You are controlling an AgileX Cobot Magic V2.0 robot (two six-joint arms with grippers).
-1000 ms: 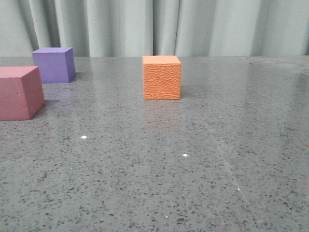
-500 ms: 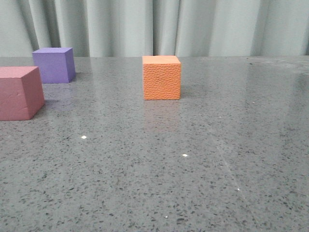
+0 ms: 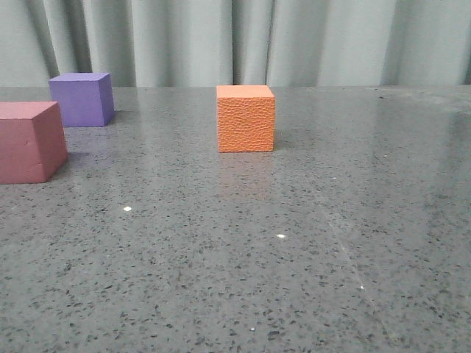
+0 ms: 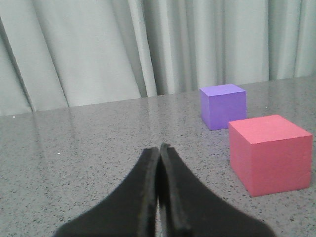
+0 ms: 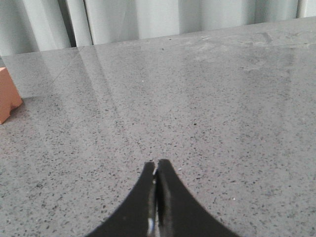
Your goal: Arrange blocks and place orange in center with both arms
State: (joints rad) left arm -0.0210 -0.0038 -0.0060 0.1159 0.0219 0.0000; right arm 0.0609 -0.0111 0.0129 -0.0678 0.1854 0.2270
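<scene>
The orange cube (image 3: 246, 118) stands near the middle of the table, toward the back. The purple cube (image 3: 82, 98) stands at the far left back, with the pinkish-red cube (image 3: 28, 141) in front of it at the left edge. Neither gripper shows in the front view. In the left wrist view my left gripper (image 4: 159, 147) is shut and empty, low over the table, apart from the pinkish-red cube (image 4: 270, 153) and the purple cube (image 4: 222, 105). In the right wrist view my right gripper (image 5: 156, 163) is shut and empty; a corner of the orange cube (image 5: 7, 99) shows at the edge.
The grey speckled table (image 3: 294, 243) runs back to a pale curtain (image 3: 243, 40) along its far edge.
</scene>
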